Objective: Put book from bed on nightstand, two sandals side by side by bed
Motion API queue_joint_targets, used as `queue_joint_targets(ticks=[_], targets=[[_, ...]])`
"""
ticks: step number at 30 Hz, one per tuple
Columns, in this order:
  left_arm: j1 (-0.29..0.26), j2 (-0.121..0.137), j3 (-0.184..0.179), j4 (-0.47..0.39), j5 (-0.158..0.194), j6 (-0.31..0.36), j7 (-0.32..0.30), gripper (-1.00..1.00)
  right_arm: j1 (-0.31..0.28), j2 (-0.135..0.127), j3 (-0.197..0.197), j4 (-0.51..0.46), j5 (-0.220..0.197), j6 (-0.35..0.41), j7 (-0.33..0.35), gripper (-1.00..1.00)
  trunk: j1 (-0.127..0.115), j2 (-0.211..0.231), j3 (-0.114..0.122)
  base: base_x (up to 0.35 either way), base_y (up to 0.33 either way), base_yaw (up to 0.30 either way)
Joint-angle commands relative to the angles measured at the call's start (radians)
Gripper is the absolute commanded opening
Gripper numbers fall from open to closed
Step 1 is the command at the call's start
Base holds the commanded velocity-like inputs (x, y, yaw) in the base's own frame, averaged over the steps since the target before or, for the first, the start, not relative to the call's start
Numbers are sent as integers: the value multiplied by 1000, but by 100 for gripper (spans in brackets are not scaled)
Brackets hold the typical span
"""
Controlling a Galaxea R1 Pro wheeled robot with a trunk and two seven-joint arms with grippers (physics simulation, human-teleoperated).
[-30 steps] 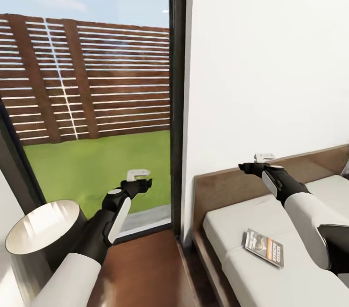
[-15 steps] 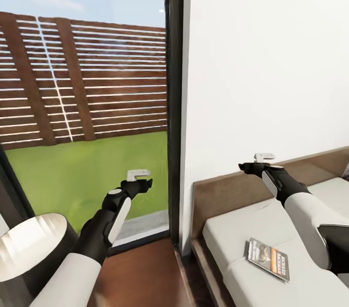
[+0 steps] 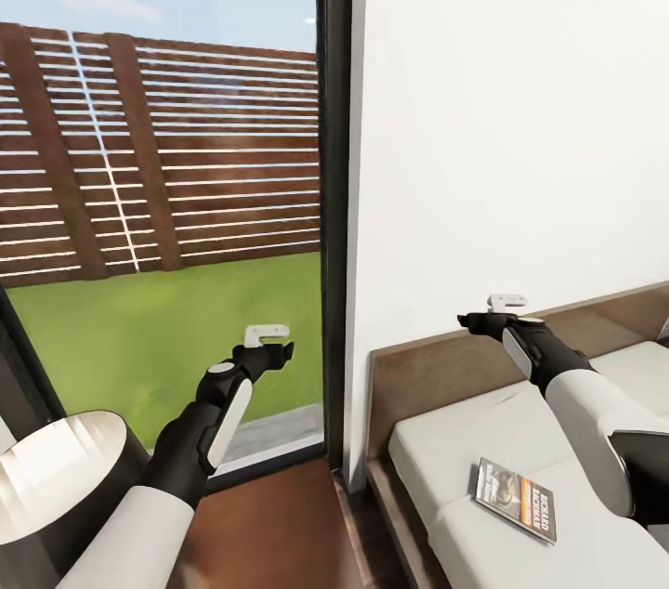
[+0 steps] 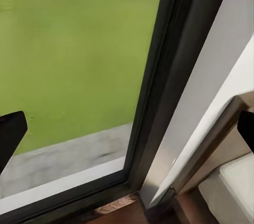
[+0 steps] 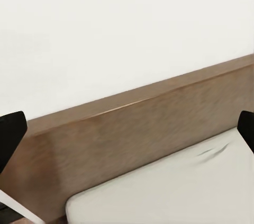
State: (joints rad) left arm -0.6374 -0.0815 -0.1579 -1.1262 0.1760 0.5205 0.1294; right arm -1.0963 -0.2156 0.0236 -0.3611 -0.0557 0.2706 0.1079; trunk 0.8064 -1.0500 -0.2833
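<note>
Spreading wide and holding nothing, the left fingers [image 3: 279,353] hang before the window [image 3: 167,199], the right fingers [image 3: 472,321] wide over the headboard [image 3: 437,361]. On the bed [image 3: 465,440], near right, lies the book [image 3: 517,497].

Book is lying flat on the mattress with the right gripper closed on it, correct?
Not quite. The book does lie flat on the mattress, but the right gripper is not closed on it. The head view shows that gripper up in front of the headboard, well apart from the book, and the right wrist view shows its fingertips spread wide with nothing between them.
</note>
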Motion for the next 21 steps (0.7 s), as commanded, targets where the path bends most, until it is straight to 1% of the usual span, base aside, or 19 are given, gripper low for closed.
queue_joint_targets(ticks=[1, 6, 8, 10, 12, 15, 17, 21], targets=[[-1, 0, -2, -1, 11, 4, 9, 100, 0, 0, 2, -2, -6, 6, 1, 100, 0, -1, -1, 0, 0, 0], [-1, 0, -1, -1, 11, 4, 9, 100, 0, 1, 1, -2, -6, 11, -3, 100, 0, -1, -1, 0, 0, 0], [-1, -1, 0, -1, 11, 4, 9, 100, -1, 1, 2, 0, -7, 26, -8, 100, 0, -1, -1, 0, 0, 0], [-1, -1, -1, -1, 11, 4, 9, 100, -2, 0, 2, 0, -7, 60, -11, 100, 8, -15, -8, 0, 0, 0], [-1, -1, -2, -2, 11, 4, 10, 100, -2, 0, 1, -8, -6, 107, -13, 100, 8, -15, -8, 0, 0, 0], [-1, -1, -3, -6, 11, 4, 10, 100, -2, -1, 1, -31, -6, 130, -13, 100, 8, -15, -8, 0, 0, 0], [0, -1, -3, -15, 11, 4, 9, 100, -1, -1, 1, -68, -6, 140, -12, 100, 8, -15, -8, 0, 0, 0], [1, -1, -3, -22, 11, 4, 8, 100, -1, -7, 1, -106, -7, 155, -13, 100, -8, 13, 5, 0, 0, 0]])
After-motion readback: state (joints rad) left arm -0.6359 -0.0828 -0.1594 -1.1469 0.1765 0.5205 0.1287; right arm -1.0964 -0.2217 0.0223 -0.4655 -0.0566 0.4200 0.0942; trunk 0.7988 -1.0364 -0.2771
